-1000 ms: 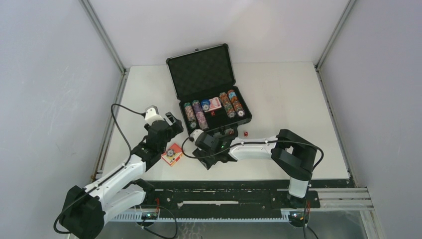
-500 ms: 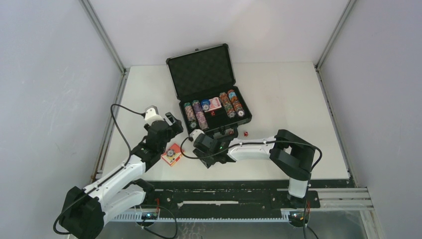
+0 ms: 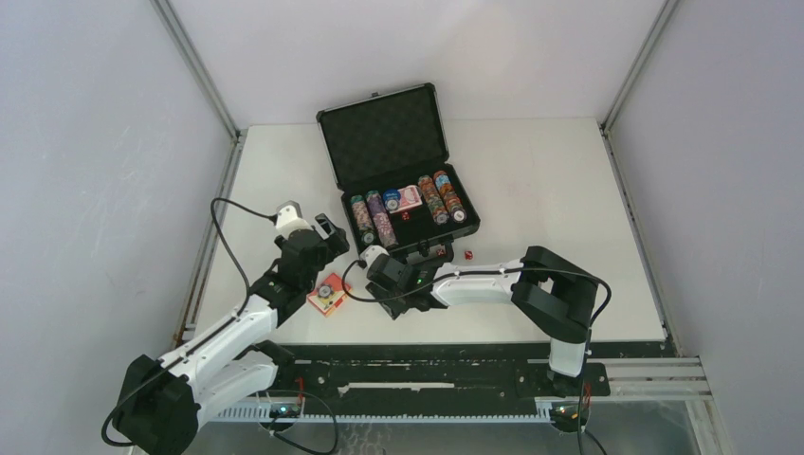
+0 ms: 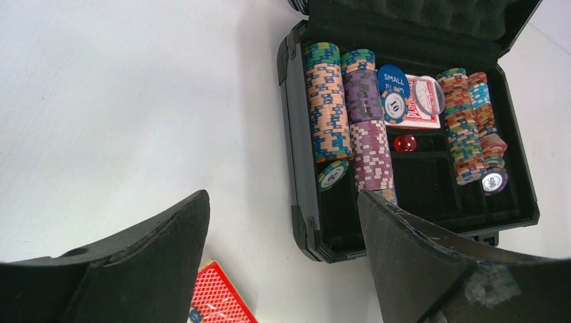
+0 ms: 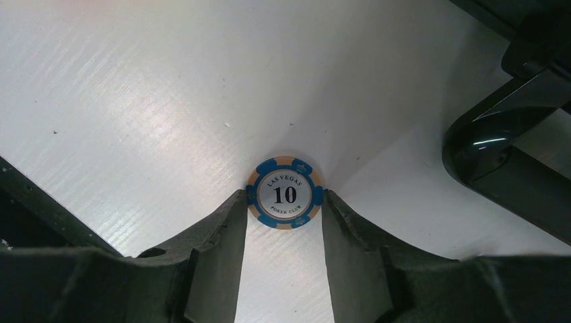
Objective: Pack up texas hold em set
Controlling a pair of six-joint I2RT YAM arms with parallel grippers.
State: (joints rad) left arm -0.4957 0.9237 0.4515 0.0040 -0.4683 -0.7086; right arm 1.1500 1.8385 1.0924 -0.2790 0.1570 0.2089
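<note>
I see the black briefcase [image 3: 384, 133] open at the far middle of the table, its foam-lined lid standing up. Inside lie rows of multicoloured chips [image 4: 328, 101] on edge, a red card box [image 4: 421, 120], a blue button [image 4: 390, 77] and one red die [image 4: 404, 142]. Outside, a second die [image 3: 467, 254] lies near the case's front wall. Another card box [image 3: 327, 294] lies further left. A blue-orange chip [image 5: 284, 193] marked 10 lies flat, with the right gripper [image 5: 283, 205] pressing on both its edges.

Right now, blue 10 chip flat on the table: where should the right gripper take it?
By the rim, opposite edges, from above. The chip lies flat, face up, leaving only its thin edge; the right gripper touches both sides.
</note>
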